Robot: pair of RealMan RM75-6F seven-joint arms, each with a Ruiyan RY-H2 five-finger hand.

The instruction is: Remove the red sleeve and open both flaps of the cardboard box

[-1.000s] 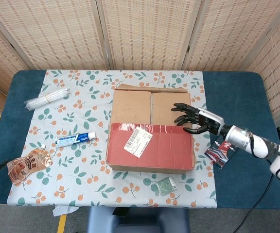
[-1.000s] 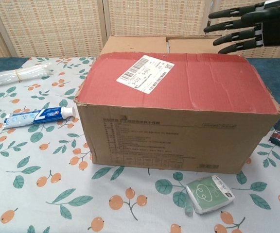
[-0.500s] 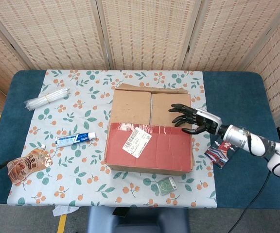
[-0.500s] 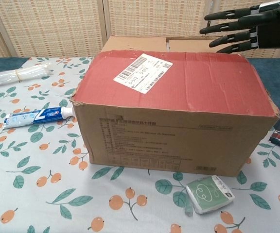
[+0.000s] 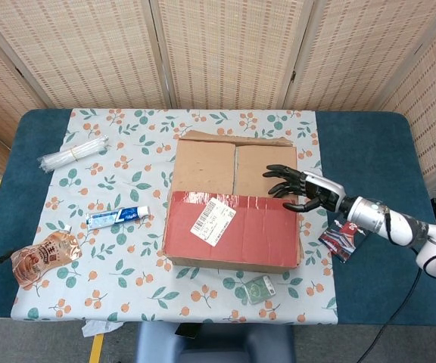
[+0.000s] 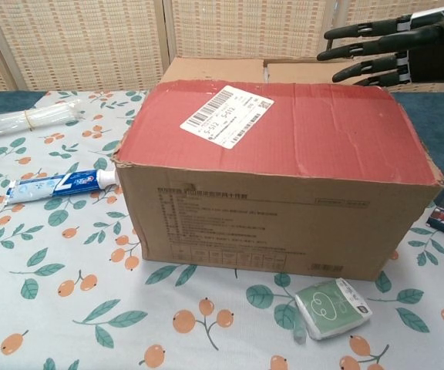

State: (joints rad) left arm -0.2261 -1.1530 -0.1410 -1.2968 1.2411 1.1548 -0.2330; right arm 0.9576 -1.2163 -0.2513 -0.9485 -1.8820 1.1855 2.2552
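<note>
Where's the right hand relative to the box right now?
The right hand hovers with fingers spread over the cardboard box's right flap in the head view, just behind the red sleeve's far edge.

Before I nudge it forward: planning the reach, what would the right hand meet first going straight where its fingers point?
Probably nothing at first: the right hand seems to hover over the box top, pointing left; depth is unclear.

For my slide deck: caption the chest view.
Right hand hovers open above the cardboard box, red sleeve on top.
</note>
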